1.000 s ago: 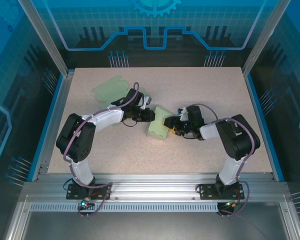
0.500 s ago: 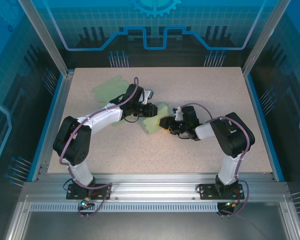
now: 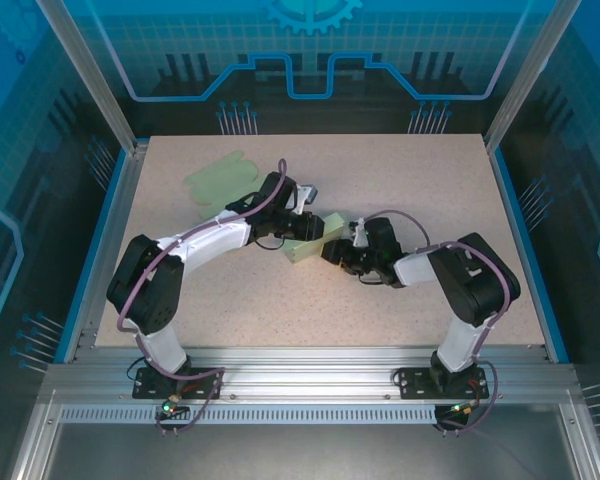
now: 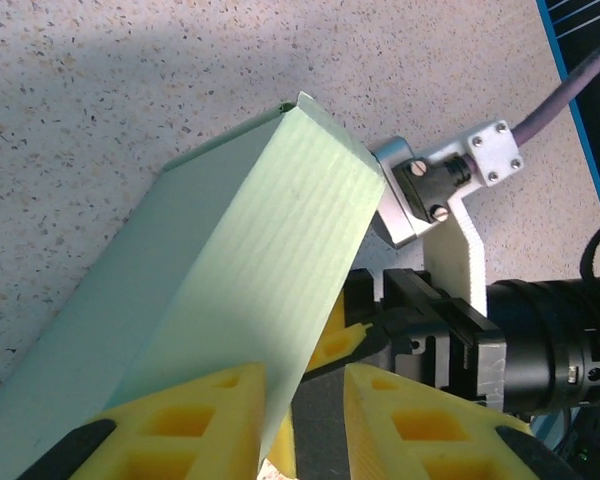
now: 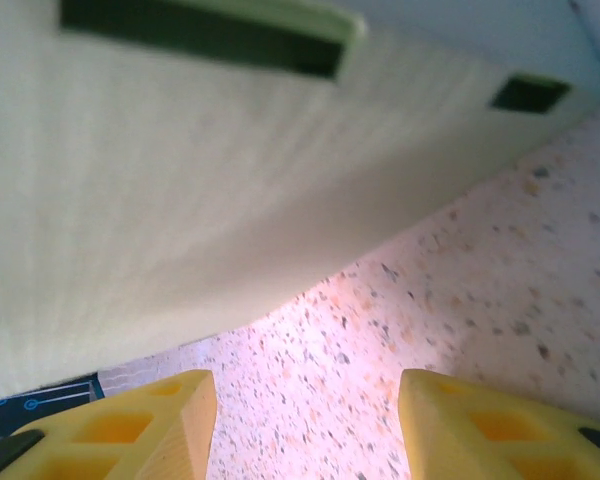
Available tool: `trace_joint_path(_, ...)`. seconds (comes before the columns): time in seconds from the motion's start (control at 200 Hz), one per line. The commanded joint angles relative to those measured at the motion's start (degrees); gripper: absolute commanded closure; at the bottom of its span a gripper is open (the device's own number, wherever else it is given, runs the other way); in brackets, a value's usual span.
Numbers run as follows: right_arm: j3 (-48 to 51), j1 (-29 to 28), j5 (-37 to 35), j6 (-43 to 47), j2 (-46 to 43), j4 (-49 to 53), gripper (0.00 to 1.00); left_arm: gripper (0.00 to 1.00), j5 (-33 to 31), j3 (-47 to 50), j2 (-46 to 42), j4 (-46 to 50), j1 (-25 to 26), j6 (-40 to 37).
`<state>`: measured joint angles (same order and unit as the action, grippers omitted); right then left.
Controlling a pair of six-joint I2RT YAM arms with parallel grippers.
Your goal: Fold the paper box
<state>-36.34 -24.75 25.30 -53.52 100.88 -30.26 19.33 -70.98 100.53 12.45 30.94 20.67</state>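
The green paper box (image 4: 240, 260) has slid up and left to the middle of the top view and now stands tipped. The left gripper (image 4: 308, 390) is at its edge, but I cannot tell if it pinches. The right gripper (image 5: 308, 395) is spread apart, holding nothing. The folding is not done.

The speckled beige surface (image 3: 410, 180) has blue edges. A flat pale green paper sheet (image 3: 220, 175) lies on it, far back on the left. A pale green paper box (image 3: 308, 243) sits near the middle. It is hard to tell if it lies flat.
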Motion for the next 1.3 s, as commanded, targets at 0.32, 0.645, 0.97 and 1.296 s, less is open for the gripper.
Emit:
trace_joint_path(0.32,-0.9,-0.6,-6.4,6.6,-6.2,21.3,0.46,0.64,-3.1,-4.6,1.1,4.9,-1.5,-4.2)
trace_joint_path(0.645,-4.8,-0.8,-14.7,16.1,-17.2,36.6,0.44,0.56,-3.5,-8.2,2.2,7.7,-2.4,-7.4)
trace_joint_path(0.97,-16.2,-0.7,-24.3,31.2,-25.1,50.4,0.41,0.52,-5.5,-11.1,3.1,9.7,-3.6,-9.9)
trace_joint_path(1.296,-29.9,1.5,-21.9,40.7,-15.9,55.4,0.41,0.31,-4.6,-11.5,3.0,10.4,-4.1,-19.3)
